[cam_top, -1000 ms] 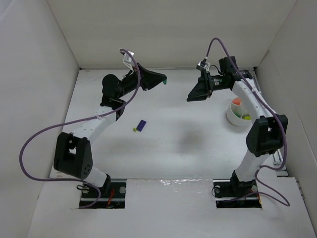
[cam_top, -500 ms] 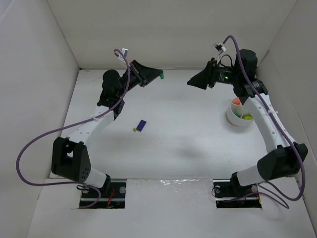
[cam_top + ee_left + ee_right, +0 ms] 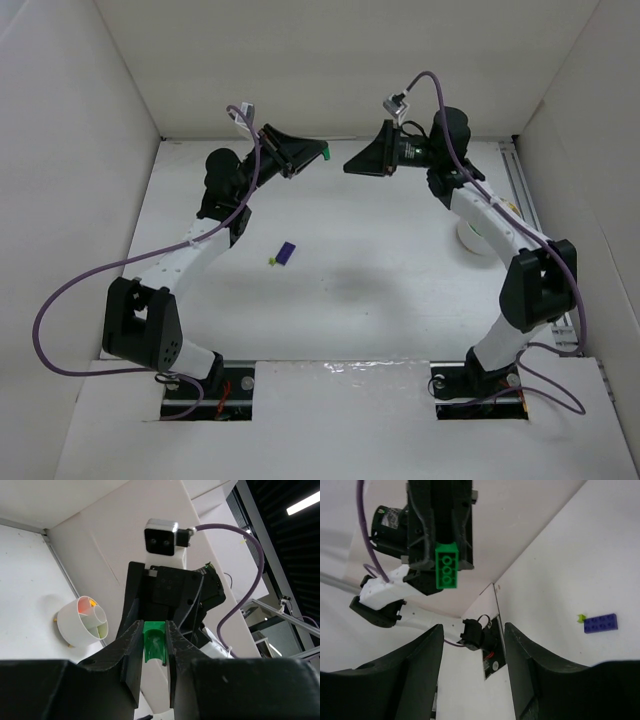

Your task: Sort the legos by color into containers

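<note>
My left gripper (image 3: 318,154) is raised at the back of the table, shut on a dark green lego (image 3: 154,642), whose studs face the right wrist camera (image 3: 445,568). My right gripper (image 3: 350,164) hangs open and empty just to its right, pointing at it across a small gap. In the right wrist view its gripper (image 3: 472,627) has nothing between the fingers. A purple lego (image 3: 286,253) and a tiny lime green lego (image 3: 271,261) lie on the table left of centre. The white bowl of containers (image 3: 70,630) holds orange and lime pieces; in the top view the bowl (image 3: 464,240) is half hidden behind the right arm.
White walls enclose the table on the left, back and right. Purple cables loop off both arms. The purple lego (image 3: 601,623) and the lime piece (image 3: 580,618) also show in the right wrist view, far below the gripper.
My right arm has swung a little further left toward the left gripper, its jaws narrowing slightly. The left gripper has barely moved, keeping hold of the green lego.
</note>
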Robot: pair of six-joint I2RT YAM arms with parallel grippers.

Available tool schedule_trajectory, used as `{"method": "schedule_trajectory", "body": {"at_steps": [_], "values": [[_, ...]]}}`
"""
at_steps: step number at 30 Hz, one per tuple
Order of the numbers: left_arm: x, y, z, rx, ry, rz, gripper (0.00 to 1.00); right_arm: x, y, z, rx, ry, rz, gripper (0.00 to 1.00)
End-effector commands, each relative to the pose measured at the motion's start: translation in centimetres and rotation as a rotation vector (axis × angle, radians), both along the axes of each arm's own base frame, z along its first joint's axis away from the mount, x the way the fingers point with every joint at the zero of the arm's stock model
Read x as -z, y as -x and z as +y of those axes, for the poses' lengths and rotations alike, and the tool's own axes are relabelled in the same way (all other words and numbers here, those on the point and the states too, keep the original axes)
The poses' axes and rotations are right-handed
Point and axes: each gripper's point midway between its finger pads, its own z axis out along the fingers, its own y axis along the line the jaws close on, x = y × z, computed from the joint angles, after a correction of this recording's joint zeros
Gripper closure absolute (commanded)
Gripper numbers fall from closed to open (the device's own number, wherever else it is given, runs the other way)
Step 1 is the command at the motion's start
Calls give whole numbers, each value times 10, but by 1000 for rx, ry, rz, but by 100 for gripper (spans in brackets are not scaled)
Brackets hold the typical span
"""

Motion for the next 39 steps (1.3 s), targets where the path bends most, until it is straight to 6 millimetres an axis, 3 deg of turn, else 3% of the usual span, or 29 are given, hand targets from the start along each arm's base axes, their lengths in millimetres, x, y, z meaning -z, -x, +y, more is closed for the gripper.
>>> {"method": "schedule_trajectory", "body": {"at_steps": [1, 11, 19, 26, 34, 39], "values": [[-30, 13, 6, 0, 67, -78, 100, -56, 12, 12, -60, -85, -160, 43], [-27, 9, 6, -6, 73, -61, 100, -57, 20, 28, -112, -103, -154, 45], [-27, 8, 4, 2, 70, -62, 100, -53, 11, 32, -112, -101, -148, 44], [-27, 8, 4, 2, 70, -62, 100, -68, 9, 36, -113, -119, -192, 44], [-27, 8, 4, 0, 64, -69, 100, -68, 16, 46, -141, -125, -201, 44], [-32, 8, 4, 0, 68, -79, 100, -66, 18, 50, -151, -127, -191, 49]]}}
